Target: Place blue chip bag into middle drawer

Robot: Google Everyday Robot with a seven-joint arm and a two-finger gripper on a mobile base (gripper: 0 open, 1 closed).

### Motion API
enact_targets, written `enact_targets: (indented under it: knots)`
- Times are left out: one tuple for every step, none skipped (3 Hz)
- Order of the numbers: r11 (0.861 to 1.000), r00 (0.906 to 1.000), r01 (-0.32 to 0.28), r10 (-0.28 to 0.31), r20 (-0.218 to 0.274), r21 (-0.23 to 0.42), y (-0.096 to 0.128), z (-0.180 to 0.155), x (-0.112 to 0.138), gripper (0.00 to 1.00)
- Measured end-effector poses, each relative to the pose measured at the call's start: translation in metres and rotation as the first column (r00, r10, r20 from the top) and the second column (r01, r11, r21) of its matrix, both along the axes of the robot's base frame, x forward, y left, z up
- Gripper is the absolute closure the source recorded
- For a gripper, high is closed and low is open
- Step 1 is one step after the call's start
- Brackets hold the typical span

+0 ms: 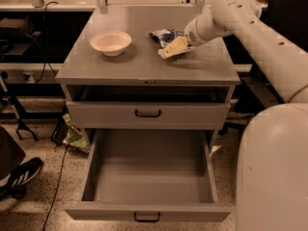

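Landmark: cream bowl (110,42), standing on the table (144,69).
Blue chip bag (161,34): lies crumpled on the table, right of the bowl as viewed, apart from it and at about the same depth.
Gripper (173,47): right of the bowl, at the near right edge of the bag, on or just over the foil. Contact cannot be confirmed.
Gripper state: cannot tell whether it is released or clenched.
Middle drawer (148,211): pulled out, below the bowl and nearer the camera, its tray exposed from above.
Upper drawer front (147,113): sits between the bowl and the open tray in height and carries a like handle. It is not the target.
Step in hand (judgement): securing the bag before lifting.
Procedure (judgement): take hold of the bag's body, not only its shiny edge. Crumpled foil is likely to slip or slide across the table when pushed sideways.
Lift (judgement): raise the bag straight up, away from the bowl. Carry it forward past the table edge before lowering it over the tray.
Hazard (judgement): a weak pinch may drop the bag beside the drawer.
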State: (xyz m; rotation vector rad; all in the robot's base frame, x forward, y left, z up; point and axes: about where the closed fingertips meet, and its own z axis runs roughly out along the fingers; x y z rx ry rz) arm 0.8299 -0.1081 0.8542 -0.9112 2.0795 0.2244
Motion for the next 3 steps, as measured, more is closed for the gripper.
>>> enact_targets:
  knots:
    - [0.999,0.9997,-0.020,0.020,-0.013,0.031,0.010,-0.011,0.008,0.16]
    - [0.999,0.9997,-0.023,0.024,-0.010,0.039,0.006,-0.009,0.006,0.39]
    - [0.999,0.9996,-0.026,0.026,0.010,0.046,-0.004,0.000,-0.001,0.62]
